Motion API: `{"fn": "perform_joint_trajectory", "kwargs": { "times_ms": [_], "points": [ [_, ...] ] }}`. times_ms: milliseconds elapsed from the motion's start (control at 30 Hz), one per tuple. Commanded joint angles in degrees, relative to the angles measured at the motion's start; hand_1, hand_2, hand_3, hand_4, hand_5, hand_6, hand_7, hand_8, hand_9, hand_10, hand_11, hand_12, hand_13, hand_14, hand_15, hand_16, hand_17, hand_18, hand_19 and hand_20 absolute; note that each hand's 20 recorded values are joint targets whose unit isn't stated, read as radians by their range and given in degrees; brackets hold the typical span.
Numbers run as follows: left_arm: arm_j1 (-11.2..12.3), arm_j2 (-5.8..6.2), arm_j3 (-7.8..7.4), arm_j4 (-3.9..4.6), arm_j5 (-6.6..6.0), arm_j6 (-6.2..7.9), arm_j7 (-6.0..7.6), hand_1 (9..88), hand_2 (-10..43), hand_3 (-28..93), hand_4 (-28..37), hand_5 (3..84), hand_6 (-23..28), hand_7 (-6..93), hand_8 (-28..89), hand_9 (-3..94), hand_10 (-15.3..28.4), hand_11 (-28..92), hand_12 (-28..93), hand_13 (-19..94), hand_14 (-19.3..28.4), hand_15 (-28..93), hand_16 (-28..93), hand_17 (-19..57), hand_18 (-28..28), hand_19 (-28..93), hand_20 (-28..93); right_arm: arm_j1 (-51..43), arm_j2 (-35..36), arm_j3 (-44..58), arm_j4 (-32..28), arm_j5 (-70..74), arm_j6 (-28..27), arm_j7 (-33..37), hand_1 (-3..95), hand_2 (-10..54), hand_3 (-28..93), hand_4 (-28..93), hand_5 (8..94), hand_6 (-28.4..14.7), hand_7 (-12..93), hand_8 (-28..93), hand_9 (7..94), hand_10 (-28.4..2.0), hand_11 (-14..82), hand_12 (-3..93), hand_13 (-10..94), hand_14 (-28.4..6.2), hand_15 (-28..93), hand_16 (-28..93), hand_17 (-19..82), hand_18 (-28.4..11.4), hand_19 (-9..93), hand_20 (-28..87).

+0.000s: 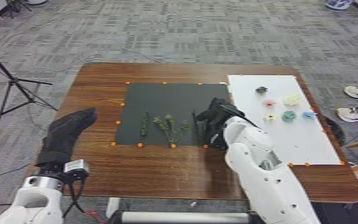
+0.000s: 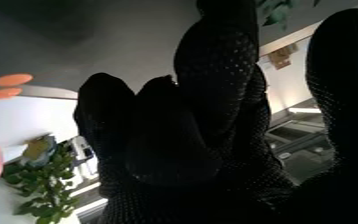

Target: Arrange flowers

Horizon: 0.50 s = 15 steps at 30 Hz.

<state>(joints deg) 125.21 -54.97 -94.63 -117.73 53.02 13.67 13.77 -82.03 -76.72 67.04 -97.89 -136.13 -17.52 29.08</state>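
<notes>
In the head view, my right hand (image 1: pixel 215 117) is over the right side of the dark mat (image 1: pixel 158 92), beside a thin stem (image 1: pixel 195 125). More green stems, among them a leafy one (image 1: pixel 169 127) and a narrow one (image 1: pixel 144 125), lie on the mat's lower half. In the right wrist view, my right hand (image 2: pixel 180 145) has its thumb apart from the fingers, and green leaves (image 2: pixel 278 12) show beyond them. My left hand (image 1: pixel 69 132) is held above the table's left side with straight fingers. Flower heads, including cream (image 1: pixel 292 100), pink (image 1: pixel 270 103) and blue (image 1: pixel 310 114), lie on the white board.
The white board (image 1: pixel 304 142) covers the right part of the brown table (image 1: pixel 158 172). Orange markers (image 1: pixel 141 145) line the mat's edges. A black tripod (image 1: pixel 14 80) stands on the floor beyond the table's left edge.
</notes>
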Motion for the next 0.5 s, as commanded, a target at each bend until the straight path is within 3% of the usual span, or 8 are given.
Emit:
{"fn": "perform_joint_trajectory", "kwargs": {
  "times_ms": [33,233,400,500],
  "points": [
    [0.7,-0.09,-0.46,-0.42,0.31,-0.64,-0.32,24.5,-3.9,71,-17.3,49.3,3.5,16.0,-7,47.0,12.9,20,14,35,15.5,13,3,4.7,9.3,3,15,0.2,4.7,0.7,-3.9,-0.5,-0.4,-1.3,27.8,-9.5,67,-7,81.8,-1.0,38,-6,93.7,-8.1,49.3,22.9,92,-3.2,71,43,60,-22.3,93,59],
    [0.6,-0.14,-0.44,-0.4,0.21,-0.68,0.03,24.6,-4.0,71,-17.2,49.2,3.4,16.0,-7,47.1,12.9,20,14,35,15.5,13,3,4.7,9.2,3,15,0.9,8.7,2.2,-7.7,0.4,-1.5,-2.5,27.5,-9.5,67,-7,81.8,-0.9,38,-6,93.7,-8.2,48.9,23.0,92,-3.2,70,43,59,-22.4,93,59],
    [0.8,-0.35,-0.49,-0.49,0.21,-0.4,0.19,24.6,-4.0,71,-17.2,49.1,3.5,15.8,-7,47.1,12.9,19,14,35,15.5,13,3,4.7,9.3,3,15,-2.6,9.7,5.9,-11.1,10.4,3.0,-7.0,27.9,-9.5,68,-8,79.4,-1.4,37,-6,93.5,-9.3,43.3,25.4,89,-3.7,70,43,55,-23.1,93,57],
    [1.0,-0.39,-0.57,-0.51,0.18,-0.36,0.24,24.7,-4.0,71,-17.3,49.2,3.5,15.8,-7,47.1,12.9,20,14,35,15.5,13,3,4.7,9.2,3,15,-4.7,10.1,6.1,-12.9,16.8,6.3,-8.1,25.6,-1.5,68,-8,74.7,-3.3,32,-6,89.7,-11.8,34.5,26.5,84,-7.0,66,41,45,-25.5,92,51]
  ]
}}
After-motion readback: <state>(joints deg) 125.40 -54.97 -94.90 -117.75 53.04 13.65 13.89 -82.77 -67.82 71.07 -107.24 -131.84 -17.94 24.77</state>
